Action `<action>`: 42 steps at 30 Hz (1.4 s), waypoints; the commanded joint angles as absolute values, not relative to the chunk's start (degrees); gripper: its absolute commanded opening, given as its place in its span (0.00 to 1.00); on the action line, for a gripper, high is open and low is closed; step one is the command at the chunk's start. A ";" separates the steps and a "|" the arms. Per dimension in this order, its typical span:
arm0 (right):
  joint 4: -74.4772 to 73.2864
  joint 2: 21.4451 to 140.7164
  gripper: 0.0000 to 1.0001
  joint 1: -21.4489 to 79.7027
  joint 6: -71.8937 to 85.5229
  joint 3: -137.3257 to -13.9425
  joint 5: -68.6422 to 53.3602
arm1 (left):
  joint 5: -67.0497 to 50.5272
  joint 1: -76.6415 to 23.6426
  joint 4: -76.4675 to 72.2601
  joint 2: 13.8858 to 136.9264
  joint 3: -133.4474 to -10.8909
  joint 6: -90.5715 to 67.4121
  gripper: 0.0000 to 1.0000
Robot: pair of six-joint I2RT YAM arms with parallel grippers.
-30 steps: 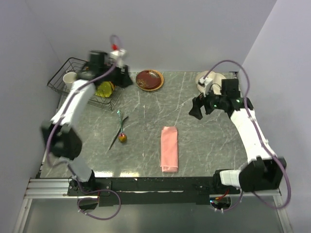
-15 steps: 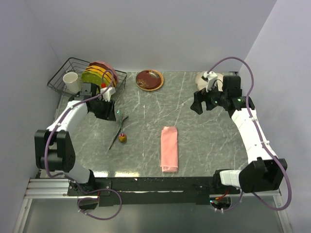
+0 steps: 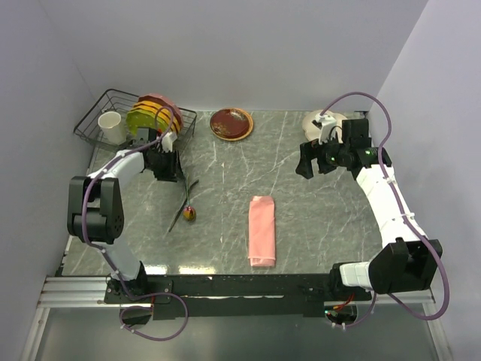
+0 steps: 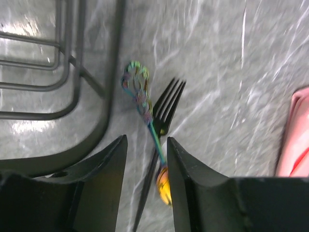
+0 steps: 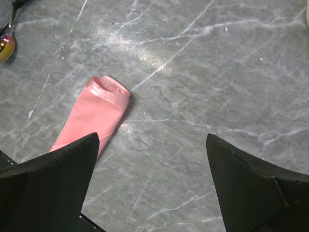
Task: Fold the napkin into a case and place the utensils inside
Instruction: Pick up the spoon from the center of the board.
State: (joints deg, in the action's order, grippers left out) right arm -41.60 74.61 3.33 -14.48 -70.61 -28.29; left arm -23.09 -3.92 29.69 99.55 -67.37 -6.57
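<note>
Grey marbled tabletop [image 3: 316, 218] sits between pale walls. On it lies the case [image 3: 262, 230], the salmon-pink napkin folded into a narrow pocket, its long sides running away from the arm bases.

Left of the case and well apart from it lie the utensils [image 3: 185, 203]. In the left wrist view the fork [image 4: 168, 104] and the spoon [image 4: 163, 183] cross and touch each other. The spoon's gold bowl is at the end nearer the bases.

Farther left of the case and farther back, the left gripper [image 3: 165, 162] hangs over the far ends of the utensils, beside a wire rack [image 3: 89, 124]. Its fingers [image 4: 104, 188] are parted by a narrow gap and pinch nothing; the utensils show through that gap.

Right of the case and farther back, the right gripper [image 3: 308, 167] is off the table. Its fingers [image 5: 48, 193] are spread wide and hold nothing.

Behind the case, near the back wall, rests a brown plate [image 3: 231, 124].
</note>
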 commanded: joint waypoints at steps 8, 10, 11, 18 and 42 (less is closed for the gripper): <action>-42.80 75.06 1.00 2.99 -13.89 -75.23 -26.81 | -24.08 -4.31 21.18 105.65 -70.58 -14.85 0.47; -42.98 75.23 1.00 3.08 -13.97 -75.41 -26.81 | -24.52 -4.31 19.52 104.95 -69.44 -15.03 0.48; -43.15 75.23 1.00 3.08 -14.06 -75.58 -26.89 | -25.13 -4.31 18.64 103.55 -67.78 -15.55 0.48; -43.86 75.24 1.00 3.08 -14.33 -75.50 -26.98 | -23.66 -4.13 3.53 88.00 -54.68 -16.79 0.54; -44.21 73.21 1.00 3.08 -13.62 -72.95 -27.68 | -19.33 -6.59 9.15 82.08 -44.82 -18.01 0.39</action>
State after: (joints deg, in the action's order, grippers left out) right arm -44.66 75.44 3.33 -14.39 -73.06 -27.03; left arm -20.23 -6.42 12.58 80.42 -44.49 -15.11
